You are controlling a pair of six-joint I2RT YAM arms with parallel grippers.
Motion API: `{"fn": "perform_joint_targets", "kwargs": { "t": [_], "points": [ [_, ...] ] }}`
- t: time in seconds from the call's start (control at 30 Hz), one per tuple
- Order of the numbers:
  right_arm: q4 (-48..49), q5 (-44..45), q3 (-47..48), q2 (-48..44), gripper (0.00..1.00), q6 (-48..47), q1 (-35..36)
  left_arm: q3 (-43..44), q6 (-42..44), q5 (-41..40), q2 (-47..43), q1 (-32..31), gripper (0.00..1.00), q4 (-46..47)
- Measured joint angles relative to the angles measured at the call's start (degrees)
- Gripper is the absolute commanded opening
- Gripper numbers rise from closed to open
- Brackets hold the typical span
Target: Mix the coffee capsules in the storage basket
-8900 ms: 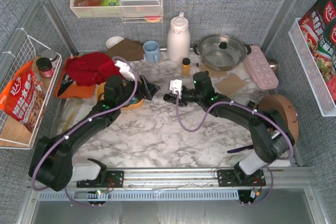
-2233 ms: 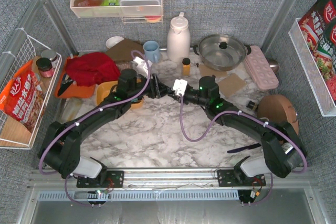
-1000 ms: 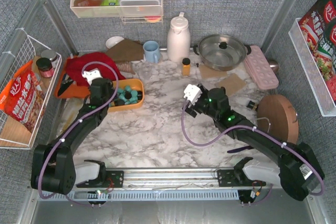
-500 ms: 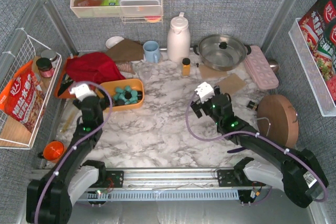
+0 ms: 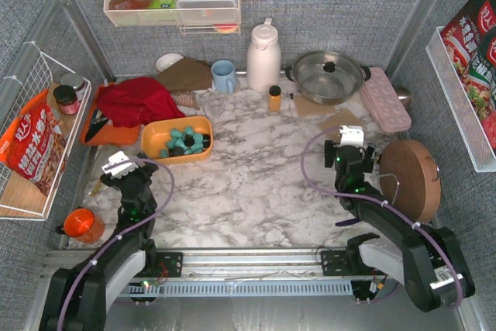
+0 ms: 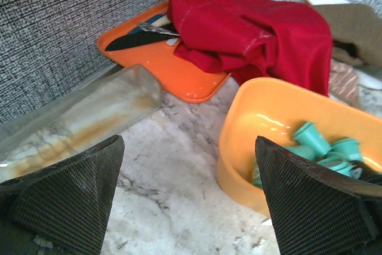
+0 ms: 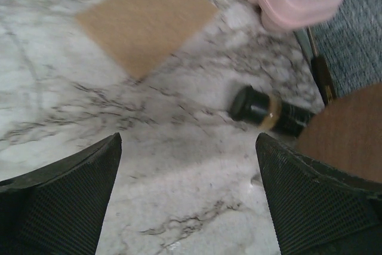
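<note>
The orange storage basket (image 5: 153,139) stands at the left middle of the marble table, holding teal and a few black coffee capsules (image 5: 187,142) in a heap. My left gripper (image 5: 130,179) sits near the front left, below the basket, open and empty. In the left wrist view the basket (image 6: 262,111) lies ahead to the right with the capsules (image 6: 316,144) showing over its rim; the gripper (image 6: 188,159) holds nothing. My right gripper (image 5: 350,157) is at the right, far from the basket, open over bare marble (image 7: 188,147).
An orange board (image 5: 116,131) with a red cloth (image 5: 138,101) lies behind the basket. A clear tube (image 6: 77,117) lies at the left wall, an orange cup (image 5: 80,223) at front left. A small dark bottle (image 7: 271,111), cork mat (image 7: 146,22), pink tray (image 5: 385,98) and round wooden board (image 5: 408,180) are on the right.
Both arms have drawn back toward the near edge, the left away from the basket, the right out to the right side. Both grippers have opened wide.
</note>
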Motion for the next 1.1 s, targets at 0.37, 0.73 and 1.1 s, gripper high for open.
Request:
{"fn": "perform_joint_targets", "kwargs": {
  "t": [0.37, 0.73, 1.1],
  "points": [
    [4.9, -5.2, -2.6, 7.0, 0.99, 5.0, -9.1, -2.8, 7.0, 1.9, 22.9, 2.5, 1.00, 23.3],
    [6.8, -11.6, 0.1, 12.1, 0.99, 4.8, -12.2, -0.2, 11.1, 12.9, 45.9, 7.3, 1.00, 41.3],
    [9.1, -17.9, 2.1, 15.0, 0.99, 2.5, -13.0, 0.6, 12.1, 14.8, 47.9, 7.5, 1.00, 43.9]
  ]
}}
